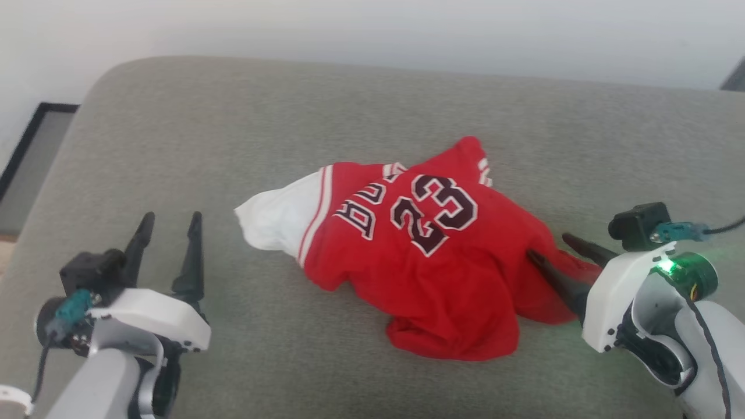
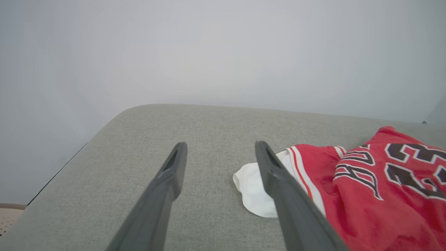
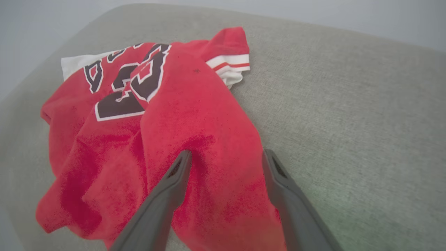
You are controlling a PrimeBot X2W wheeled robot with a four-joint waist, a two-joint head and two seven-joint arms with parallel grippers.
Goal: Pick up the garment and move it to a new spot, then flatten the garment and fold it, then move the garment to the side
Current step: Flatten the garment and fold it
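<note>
The garment (image 1: 419, 256) lies crumpled in the middle of the grey cushion, a red jersey with a dark "23" facing up and a white sleeve (image 1: 273, 218) sticking out to the left. My left gripper (image 1: 172, 218) stands open to the left of the sleeve, apart from it. The left wrist view has this gripper (image 2: 220, 144) over bare cushion, with the garment (image 2: 376, 195) to its right. My right gripper (image 1: 550, 245) is open at the garment's right edge. In the right wrist view its fingers (image 3: 226, 152) straddle a ridge of the red garment (image 3: 195, 115), unpinched.
The grey upholstered cushion (image 1: 372, 110) has a rounded far-left corner, and a pale wall stands behind it. A dark-framed panel (image 1: 35, 145) lies on the floor beyond the cushion's left edge. Bare cushion stretches behind and to the right of the garment.
</note>
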